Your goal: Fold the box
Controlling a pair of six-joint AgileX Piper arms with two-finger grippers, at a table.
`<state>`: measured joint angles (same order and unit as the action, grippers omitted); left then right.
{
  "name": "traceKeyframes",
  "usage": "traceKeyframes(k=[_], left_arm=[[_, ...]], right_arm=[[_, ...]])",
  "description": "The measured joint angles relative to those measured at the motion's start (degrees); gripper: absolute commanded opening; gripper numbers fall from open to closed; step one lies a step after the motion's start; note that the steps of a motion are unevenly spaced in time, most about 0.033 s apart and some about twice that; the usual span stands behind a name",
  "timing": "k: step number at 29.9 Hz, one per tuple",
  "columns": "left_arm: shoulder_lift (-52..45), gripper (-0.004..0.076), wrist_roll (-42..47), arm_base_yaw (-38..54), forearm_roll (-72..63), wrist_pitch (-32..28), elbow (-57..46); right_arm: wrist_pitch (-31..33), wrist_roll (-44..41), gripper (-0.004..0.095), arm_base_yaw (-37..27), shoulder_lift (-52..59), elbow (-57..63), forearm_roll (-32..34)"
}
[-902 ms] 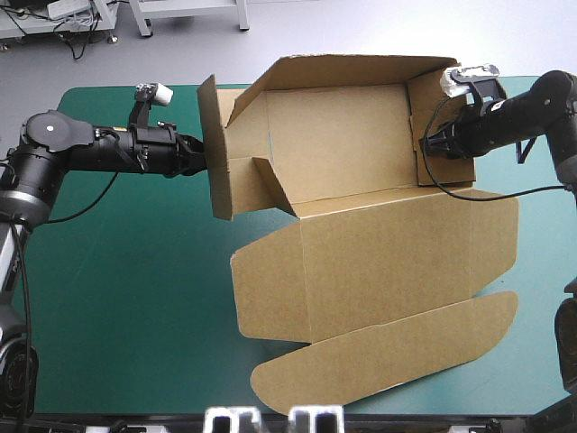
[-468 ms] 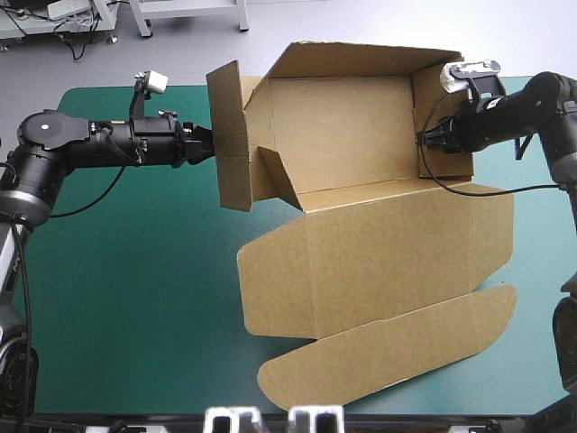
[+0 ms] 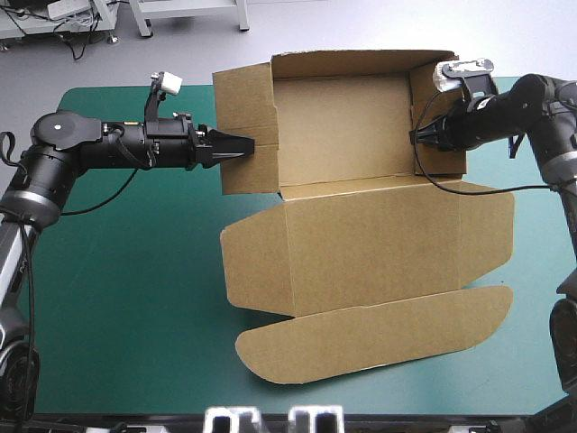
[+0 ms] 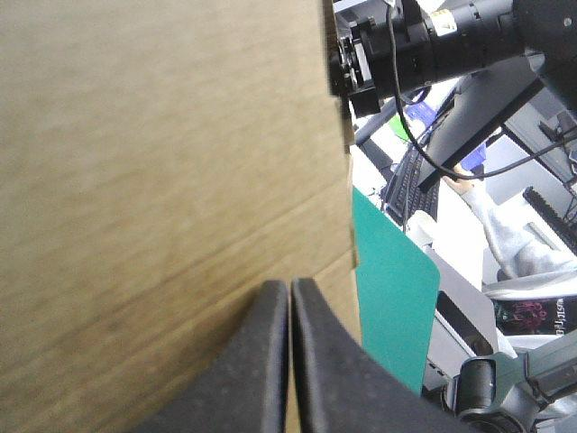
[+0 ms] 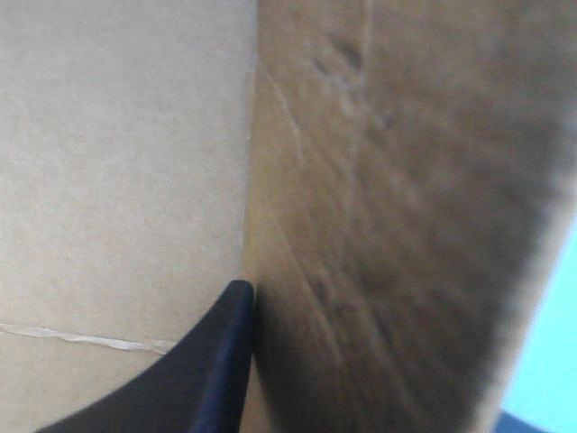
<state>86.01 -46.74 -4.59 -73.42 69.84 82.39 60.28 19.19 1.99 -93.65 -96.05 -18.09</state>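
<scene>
— What has moved?
— The brown cardboard box (image 3: pixel 361 244), a cut sheet with its walls raised, has turned squarer to the teal-green desk (image 3: pixel 126 298). The left gripper (image 3: pixel 245 144) has pushed in over its left wall.
— And the fingers?
— The left fingers (image 4: pixel 261 361) are pressed together against the board's face. The right gripper (image 3: pixel 416 137) is clamped on the right wall; one black finger (image 5: pixel 212 361) shows, the other is hidden behind board.
— Where does the box sit?
— Centre-right on the desk, with its bare-floored tray at the far edge and its lid flat toward the near edge.
</scene>
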Motion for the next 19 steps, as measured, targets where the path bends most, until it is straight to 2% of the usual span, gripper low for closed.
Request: traceKeyframes(k=[6,8,19], left_arm=[[1.9,0.0242,-0.4,0.0,-0.1,0.0,0.0],[2.5,0.0277,-0.6,0.0,-0.5,-0.2,0.0],[2.6,0.0284,-3.8,0.0,0.6,-0.8,0.6]], right_arm=[[-0.3,-0.1,-0.002,0.0,0.0,0.0,0.1],[-0.4,-0.1,-0.002,0.0,0.0,0.0,0.6],[-1.7,-0.1,-0.002,0.0,0.0,0.0,1.2]])
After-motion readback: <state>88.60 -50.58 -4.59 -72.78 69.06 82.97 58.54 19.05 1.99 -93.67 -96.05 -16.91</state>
